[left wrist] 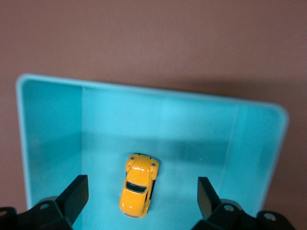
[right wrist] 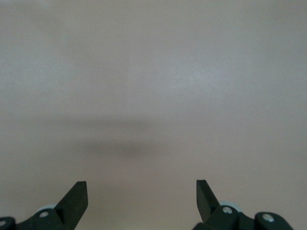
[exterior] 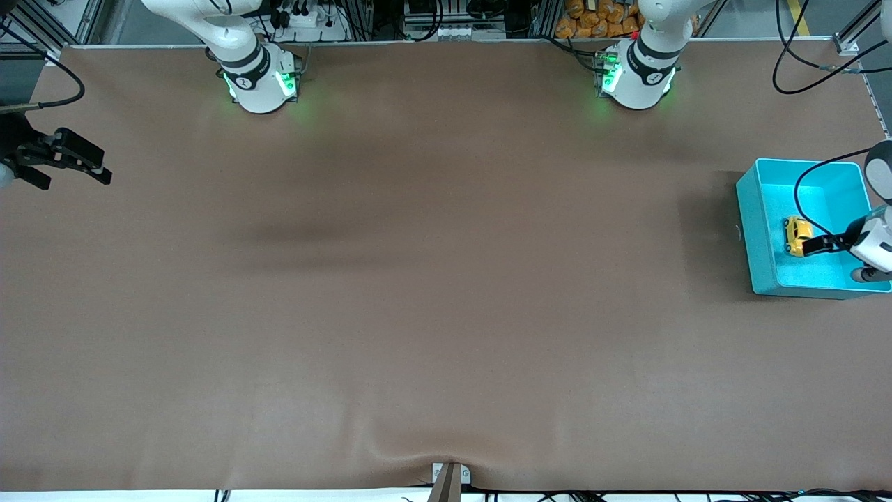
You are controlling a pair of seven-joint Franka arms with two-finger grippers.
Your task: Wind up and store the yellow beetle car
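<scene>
The yellow beetle car [exterior: 798, 236] lies on the floor of the turquoise bin [exterior: 759, 230], w/ the bin sitting on the brown bench [exterior: 432, 293] at the left arm's end. Car rests on its wheels, roughly mid-floor, clear of all four bin walls.

Left end effector [exterior: 814, 245] hangs over the bin interior, just above the car. Its arm comes in from the edge of the front view at the bin's side, wrist turned so the black fingers point down into the bin toward the car. In the left wrist view the fingers [left wrist: 74, 196] stand wide apart, one to each side of the car [left wrist: 138, 185], not touching it; nothing gripped. A black cable loops from that wrist over the bin.

Right end effector [exterior: 103, 174] waits well apart from the bin, at the right arm's end of the bench, held high over bare bench, fingers pointing roughly straight down. Right wrist view: fingers [right wrist: 75, 197] spread apart, empty, only bench surface below.
</scene>
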